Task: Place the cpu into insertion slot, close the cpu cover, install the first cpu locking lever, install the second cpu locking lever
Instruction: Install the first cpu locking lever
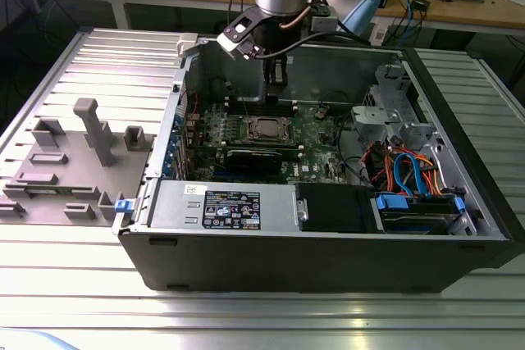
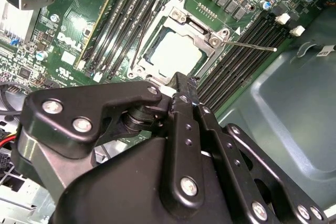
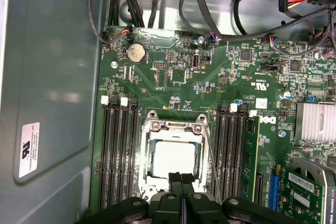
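1. Currently the gripper [image 3: 181, 178] has its two fingers pressed flat together with nothing between them. In both wrist views it hangs just above the near edge of the socket [image 2: 182, 83]; in the exterior view it hovers over the open computer case [image 1: 328, 260].
2. Directly past the fingertips lies the cpu [image 3: 170, 158], its pale metal top flat inside the insertion slot [image 3: 173, 124], so placing it looks done.
3. Around the chip, the cpu cover [image 3: 145, 156] appears to be folded down, its window framing the chip. Whether it is fully seated cannot be told.
4. Out from the socket, a thin locking lever [image 2: 252, 45] juts sideways over the black memory slots [image 3: 118, 150] instead of lying tucked along the frame. It looks unlatched, and the lever steps seem not yet done.
5. Surrounding all this is the green motherboard [image 3: 178, 72].
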Action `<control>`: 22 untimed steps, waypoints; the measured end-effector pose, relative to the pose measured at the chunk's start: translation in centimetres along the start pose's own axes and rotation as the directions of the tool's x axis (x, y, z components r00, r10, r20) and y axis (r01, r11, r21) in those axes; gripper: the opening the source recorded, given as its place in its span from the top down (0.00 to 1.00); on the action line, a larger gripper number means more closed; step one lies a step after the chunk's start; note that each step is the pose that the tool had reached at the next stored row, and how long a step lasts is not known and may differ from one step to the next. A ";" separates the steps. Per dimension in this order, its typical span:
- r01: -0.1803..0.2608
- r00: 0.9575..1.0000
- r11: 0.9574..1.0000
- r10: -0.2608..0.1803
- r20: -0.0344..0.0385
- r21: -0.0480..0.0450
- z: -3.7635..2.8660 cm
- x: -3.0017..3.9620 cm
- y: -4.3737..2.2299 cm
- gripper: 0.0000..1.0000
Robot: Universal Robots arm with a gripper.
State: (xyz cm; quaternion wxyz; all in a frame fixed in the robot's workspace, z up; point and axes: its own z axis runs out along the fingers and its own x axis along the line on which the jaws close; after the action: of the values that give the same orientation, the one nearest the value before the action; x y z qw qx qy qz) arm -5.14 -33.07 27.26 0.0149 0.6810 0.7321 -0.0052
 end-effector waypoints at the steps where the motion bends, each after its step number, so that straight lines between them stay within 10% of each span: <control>1: 0.000 1.000 1.000 0.000 0.000 0.000 0.00 0.00 0.00 0.89; 15: 0.041 0.999 0.999 -0.041 -0.001 -0.001 0.00 0.02 0.01 0.89; 22: 0.181 0.984 0.984 -0.181 -0.002 -0.005 0.00 0.02 0.00 0.89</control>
State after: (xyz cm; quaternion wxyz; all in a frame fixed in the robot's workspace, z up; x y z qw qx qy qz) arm -5.14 -33.05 27.26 0.0153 0.6117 0.7909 -0.0039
